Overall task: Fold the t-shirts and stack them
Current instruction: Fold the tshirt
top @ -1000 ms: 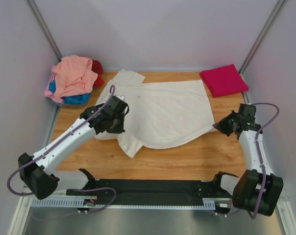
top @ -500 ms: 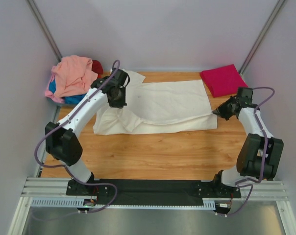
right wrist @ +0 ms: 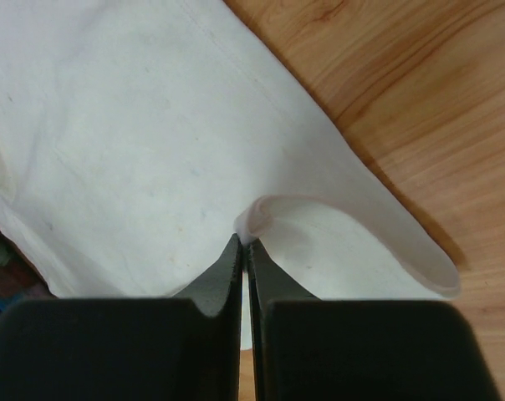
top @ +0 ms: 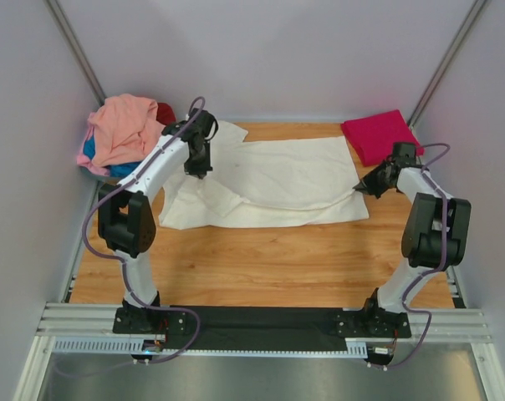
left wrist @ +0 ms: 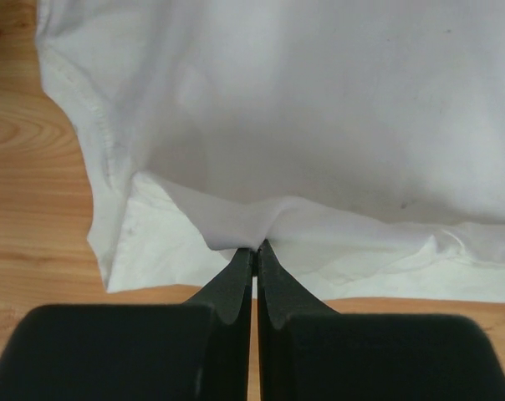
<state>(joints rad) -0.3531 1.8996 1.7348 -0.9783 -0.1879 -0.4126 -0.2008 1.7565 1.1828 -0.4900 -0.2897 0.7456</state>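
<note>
The jaws of the left gripper (left wrist: 254, 245) and the right gripper (right wrist: 242, 240) are clamped together on pinched folds of the cream shirt (top: 278, 180), one at each end. The shirt is spread, partly doubled over, across the far half of the table (top: 261, 259). A folded magenta shirt (top: 380, 136) is laid at the far right corner. The salmon shirt (top: 123, 125), blue shirt (top: 123, 170) and red shirt (top: 165, 113) are heaped at the far left.

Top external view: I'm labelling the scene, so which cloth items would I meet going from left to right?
Pile of unfolded shirts, salmon-pink on top → cream-white t-shirt in the middle → folded magenta t-shirt.
</note>
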